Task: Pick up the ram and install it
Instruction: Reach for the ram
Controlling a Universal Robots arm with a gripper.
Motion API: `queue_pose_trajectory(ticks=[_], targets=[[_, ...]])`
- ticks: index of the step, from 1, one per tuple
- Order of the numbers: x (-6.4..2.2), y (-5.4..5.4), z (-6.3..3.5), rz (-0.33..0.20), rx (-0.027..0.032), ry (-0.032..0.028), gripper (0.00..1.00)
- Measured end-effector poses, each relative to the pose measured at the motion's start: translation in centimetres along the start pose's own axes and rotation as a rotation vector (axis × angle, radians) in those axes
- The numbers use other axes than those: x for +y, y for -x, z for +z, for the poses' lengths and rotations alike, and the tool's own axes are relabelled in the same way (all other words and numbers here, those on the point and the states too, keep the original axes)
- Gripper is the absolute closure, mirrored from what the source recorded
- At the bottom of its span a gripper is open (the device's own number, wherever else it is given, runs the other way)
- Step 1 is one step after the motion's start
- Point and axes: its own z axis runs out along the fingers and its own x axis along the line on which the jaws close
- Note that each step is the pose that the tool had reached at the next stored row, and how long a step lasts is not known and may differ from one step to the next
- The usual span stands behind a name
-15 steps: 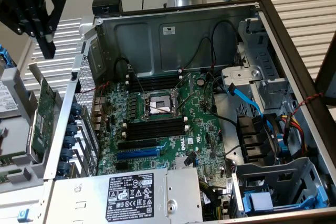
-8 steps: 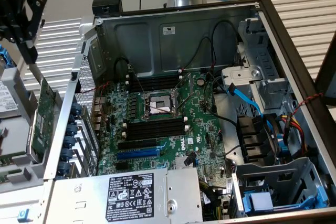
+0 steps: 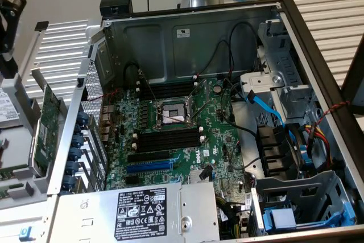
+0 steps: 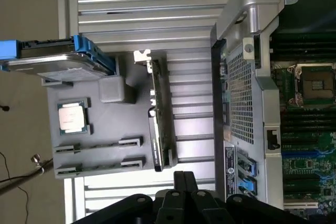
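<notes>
Ram: we see a thin strip on edge in the grey tray, long axis crosswise to the upright expansion card. Tool: closed, empty.

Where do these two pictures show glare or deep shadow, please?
Exterior view: the green motherboard is evenly lit, without glare. Wrist view: the ribbed silver metal table glares white; the black end effector is in dark shadow.

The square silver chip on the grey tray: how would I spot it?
Beside the open computer case lies a grey tray. The chip rests flat in a square pocket on it, near the blue-framed drive. It is the only square, silver-topped piece; the green card stands on edge.
</notes>
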Motion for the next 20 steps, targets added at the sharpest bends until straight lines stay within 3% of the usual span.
queue_pose_trajectory(ticks=[20], targets=[[-1.18, -8.8, 0.41, 0.000, 0.0000, 0.0000, 0.89]])
